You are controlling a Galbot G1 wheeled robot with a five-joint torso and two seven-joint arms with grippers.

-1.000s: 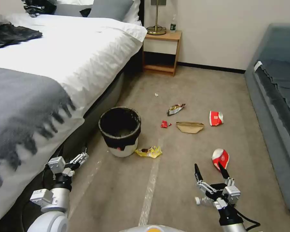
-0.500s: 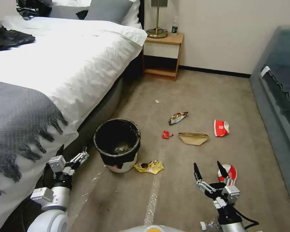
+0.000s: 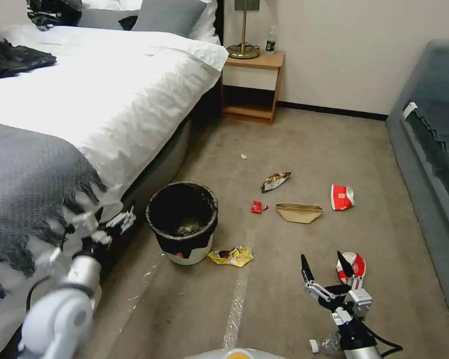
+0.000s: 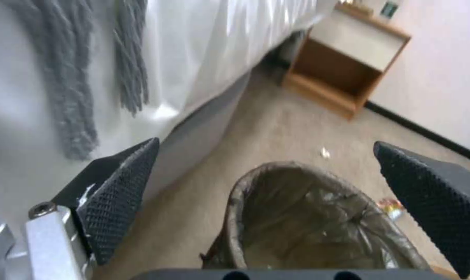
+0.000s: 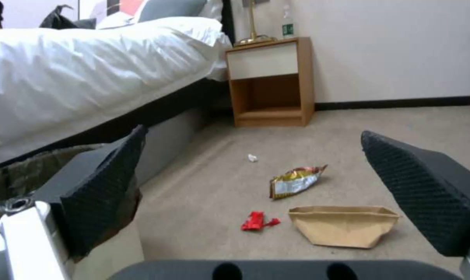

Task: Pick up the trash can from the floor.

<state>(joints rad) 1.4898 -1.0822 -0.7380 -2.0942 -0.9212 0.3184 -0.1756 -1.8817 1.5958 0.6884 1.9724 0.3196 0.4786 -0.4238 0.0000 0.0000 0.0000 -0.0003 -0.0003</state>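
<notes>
The trash can (image 3: 182, 215), a small white bin with a black bag folded over its rim, stands upright on the carpeted floor (image 3: 294, 299) beside the bed. My left gripper (image 3: 107, 222) hovers open just left of it, close to the bed's side, blurred by motion. In the left wrist view the trash can (image 4: 307, 217) sits below and ahead of the open left gripper (image 4: 266, 146). My right gripper (image 3: 322, 258) is open and holds nothing, well above the carpet to the can's right. In the right wrist view the can's bag rim (image 5: 27, 167) lies beside the right gripper (image 5: 254, 133).
The bed (image 3: 85, 99) borders the left, a grey sofa (image 3: 434, 164) the right, a nightstand (image 3: 252, 82) stands at the back. Litter lies around: a yellow wrapper (image 3: 230, 256) against the can, a paper bag (image 3: 299, 212), red cups (image 3: 341, 197), a snack bag (image 3: 274, 182). A tape strip (image 3: 237, 304) crosses the carpet.
The camera moved a second ago, shifting the whole picture. Since then my left arm has lifted and swung forward toward the trash can. The right gripper has barely moved.
</notes>
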